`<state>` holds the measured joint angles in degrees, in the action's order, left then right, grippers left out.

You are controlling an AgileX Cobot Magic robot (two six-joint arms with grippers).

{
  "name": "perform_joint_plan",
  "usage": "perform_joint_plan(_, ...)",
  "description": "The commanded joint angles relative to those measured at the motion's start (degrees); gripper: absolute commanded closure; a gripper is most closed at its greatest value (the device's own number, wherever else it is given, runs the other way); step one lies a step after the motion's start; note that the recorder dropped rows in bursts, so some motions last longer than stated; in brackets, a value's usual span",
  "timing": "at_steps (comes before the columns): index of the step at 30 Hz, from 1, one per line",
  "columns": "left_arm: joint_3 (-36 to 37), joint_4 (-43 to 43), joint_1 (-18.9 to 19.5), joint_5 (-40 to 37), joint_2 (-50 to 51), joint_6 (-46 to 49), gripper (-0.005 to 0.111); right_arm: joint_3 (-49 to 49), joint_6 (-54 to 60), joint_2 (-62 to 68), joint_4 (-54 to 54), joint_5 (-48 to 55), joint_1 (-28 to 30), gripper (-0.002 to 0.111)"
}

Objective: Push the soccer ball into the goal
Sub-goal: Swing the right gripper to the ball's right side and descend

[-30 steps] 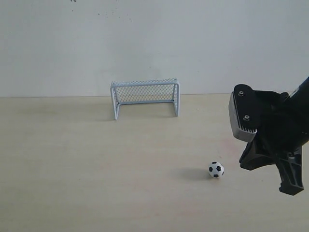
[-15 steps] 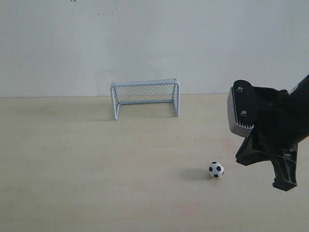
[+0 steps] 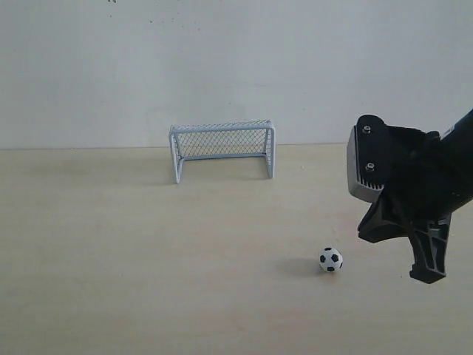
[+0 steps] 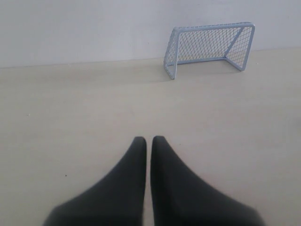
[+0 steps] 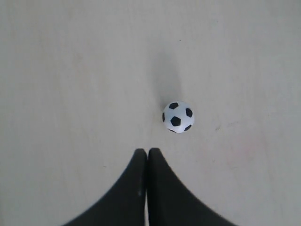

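The soccer ball [image 3: 331, 259] [image 5: 178, 117], small and white with black patches, rests on the pale wooden table right of centre. The white-framed goal [image 3: 222, 150] [image 4: 210, 48] with mesh netting stands at the back of the table against the wall, its mouth facing forward. My right gripper [image 3: 428, 274] [image 5: 147, 151] hangs above the table to the right of the ball, apart from it, fingers pressed together and empty. My left gripper [image 4: 148, 139] is shut and empty, high over the table with the goal far ahead; it does not show in the exterior view.
A plain white wall [image 3: 236, 66] rises right behind the goal. The table [image 3: 133, 259] is a pale wood surface running across the whole view.
My right gripper has risen and shifted slightly left, toward the ball. The ball and the goal have not moved.
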<state>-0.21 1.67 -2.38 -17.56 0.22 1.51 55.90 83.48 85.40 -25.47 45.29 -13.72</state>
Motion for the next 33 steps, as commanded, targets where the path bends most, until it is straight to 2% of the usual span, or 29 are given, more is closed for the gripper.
perform_joint_plan(1, 0.2, 0.5, 0.1, 0.0, -0.2, -0.2, 0.102, 0.2, -1.1, -0.2, -2.1, -0.3, -0.1, 0.108)
perform_joint_plan(6, 0.2, 0.5, 0.1, 0.0, -0.2, -0.2, 0.102, 0.2, -1.1, -0.2, -10.7, 0.0, -0.1, 0.108)
perform_joint_plan(9, 0.2, 0.5, 0.1, 0.0, -0.2, -0.2, 0.102, 0.2, -2.0, -0.2, -10.0, -0.6, -0.1, 0.108)
perform_joint_plan(11, 0.2, 0.5, 0.1, 0.0, -0.2, -0.2, 0.102, 0.2, -5.7, -0.2, -5.5, -4.6, -0.1, 0.108)
perform_joint_plan(14, 0.2, 0.5, 0.1, 0.0, -0.2, -0.2, 0.102, 0.2, -21.1, 0.5, 3.2, -12.7, 0.0, 0.108)
perform_joint_plan(16, 0.2, 0.5, 0.1, 0.0, -0.2, -0.2, 0.102, 0.2, -28.8, 2.7, 15.1, -16.3, 0.2, 0.108)
perform_joint_plan(17, 0.2, 0.5, 0.1, 0.0, -0.2, -0.2, 0.102, 0.2, -35.1, 4.3, 22.1, -18.8, 1.4, 0.108)
perform_joint_plan(19, 0.2, 0.5, 0.1, 0.0, -0.2, -0.2, 0.102, 0.7, -41.2, 6.7, 28.0, -22.6, 4.6, 0.108)
perform_joint_plan(22, 0.2, 0.5, 0.1, 0.0, -0.2, -0.2, 0.102, 4.7, -42.1, 10.5, 29.5, -22.8, 10.6, 0.108)
perform_joint_plan(24, 0.2, 0.5, 0.1, 0.0, -0.2, -0.2, 0.102, 10.1, -37.6, 13.2, 29.0, -18.8, 14.2, 0.108)
perform_joint_plan(27, 0.2, 0.5, 0.1, 0.0, -0.2, -0.2, 0.102, 20.4, -21.0, 17.4, 26.9, -6.5, 17.6, 0.108)
perform_joint_plan(31, 0.2, 0.5, 0.1, 0.0, -0.2, -0.2, 0.102, 35.1, 5.4, 23.4, 20.4, 22.1, 18.1, 0.108)
perform_joint_plan(33, 0.2, 0.5, 0.1, 0.0, -0.2, -0.2, 0.102, 39.6, 12.6, 25.3, 13.6, 24.7, 18.1, 0.108)
